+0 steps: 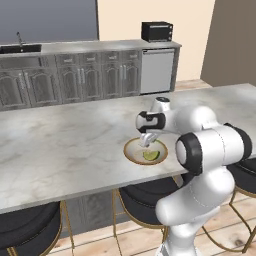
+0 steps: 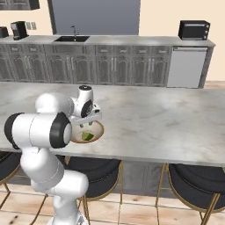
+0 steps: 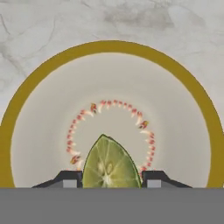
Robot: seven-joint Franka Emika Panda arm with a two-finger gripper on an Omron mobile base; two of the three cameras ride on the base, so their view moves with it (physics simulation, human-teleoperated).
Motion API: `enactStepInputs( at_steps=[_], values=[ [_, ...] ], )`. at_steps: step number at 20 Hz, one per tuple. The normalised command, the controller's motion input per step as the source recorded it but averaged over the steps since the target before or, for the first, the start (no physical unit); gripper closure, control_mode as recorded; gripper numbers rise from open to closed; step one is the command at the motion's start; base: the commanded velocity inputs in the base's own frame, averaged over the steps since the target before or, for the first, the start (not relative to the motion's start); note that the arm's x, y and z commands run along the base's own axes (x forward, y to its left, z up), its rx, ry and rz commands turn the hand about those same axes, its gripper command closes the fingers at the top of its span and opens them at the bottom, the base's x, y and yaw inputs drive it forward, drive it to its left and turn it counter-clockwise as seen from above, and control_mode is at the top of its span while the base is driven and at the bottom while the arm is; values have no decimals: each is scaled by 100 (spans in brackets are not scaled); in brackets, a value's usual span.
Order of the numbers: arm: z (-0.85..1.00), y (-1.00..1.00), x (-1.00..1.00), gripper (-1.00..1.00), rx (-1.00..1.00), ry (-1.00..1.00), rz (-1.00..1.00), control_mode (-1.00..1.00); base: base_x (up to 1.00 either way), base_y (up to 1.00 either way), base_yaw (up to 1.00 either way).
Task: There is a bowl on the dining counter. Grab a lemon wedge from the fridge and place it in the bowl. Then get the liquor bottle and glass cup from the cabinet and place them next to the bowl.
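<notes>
Glossy lemon wedge [image 3: 109, 164] in round gold-rimmed bowl [image 3: 43, 131].

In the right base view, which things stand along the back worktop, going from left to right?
Coffee machine → sink → white dishwasher front → black microwave.

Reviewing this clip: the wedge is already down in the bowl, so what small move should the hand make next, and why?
Probably lift straight up. The lemon wedge lies in the bowl between the hand's parted fingertips, so it looks released; rising clears the rim.
</notes>
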Motion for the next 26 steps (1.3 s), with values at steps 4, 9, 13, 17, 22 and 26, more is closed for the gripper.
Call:
enactStepInputs(
  at_steps=[4, 9, 13, 17, 22, 26],
  values=[
    [35, -1, -10, -100, 0, -9, 0, -100, 0, 0, 0],
    [78, -17, -25, -100, 0, -13, 0, -100, 0, 0, 0],
    [88, -24, -33, -100, 2, -10, 1, -100, 0, 0, 0],
    [63, -7, -57, -100, 0, -18, 0, -100, 0, 0, 0],
    [46, 0, -89, -100, 3, -29, -2, -100, 0, 0, 0],
    [40, 0, -100, -100, 7, -33, -1, -100, 0, 0, 0]
  ],
)
